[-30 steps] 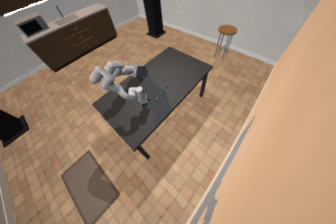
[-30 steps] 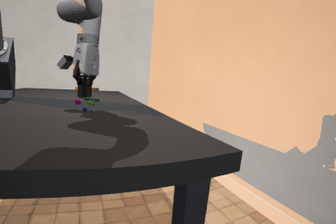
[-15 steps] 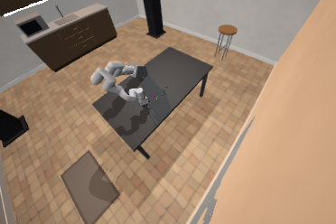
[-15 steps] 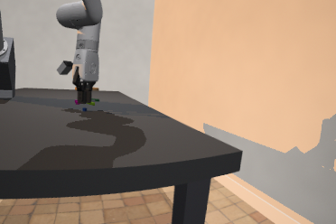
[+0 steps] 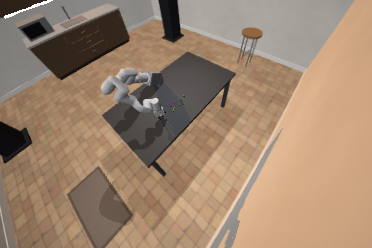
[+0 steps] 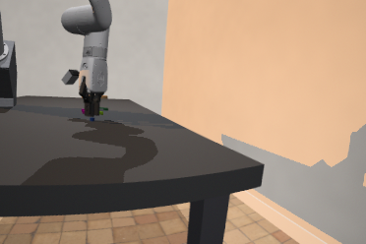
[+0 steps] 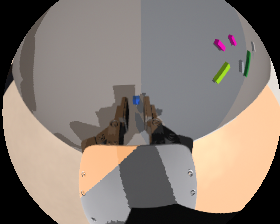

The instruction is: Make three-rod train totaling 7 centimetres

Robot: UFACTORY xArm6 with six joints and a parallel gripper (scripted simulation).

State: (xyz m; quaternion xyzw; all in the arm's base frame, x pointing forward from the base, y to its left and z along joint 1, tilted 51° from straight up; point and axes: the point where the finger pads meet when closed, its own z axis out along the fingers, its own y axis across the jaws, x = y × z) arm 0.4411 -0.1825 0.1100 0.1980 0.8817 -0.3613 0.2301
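The gripper (image 5: 163,118) (image 6: 91,113) (image 7: 135,103) is partly open, pointing down low over the table. A small blue rod (image 6: 91,119) (image 7: 136,100) lies on the table at the fingertips, in line with the space between them, not gripped. Two magenta rods (image 7: 219,45) (image 7: 232,40) lie apart at the upper right of the wrist view. A lime rod (image 7: 221,73) lies below them. A dark green rod (image 7: 247,64) lies to its right, with a grey rod (image 7: 241,66) close beside it. Another grey rod (image 7: 253,46) lies farther up. No rods lie end to end.
The dark table (image 5: 200,70) (image 6: 207,162) carries the rods and the arm's base. The coloured rods are grouped well to the right of the gripper in the wrist view. The table's long edge runs beyond them. A stool (image 5: 252,33) stands on the floor away from the table.
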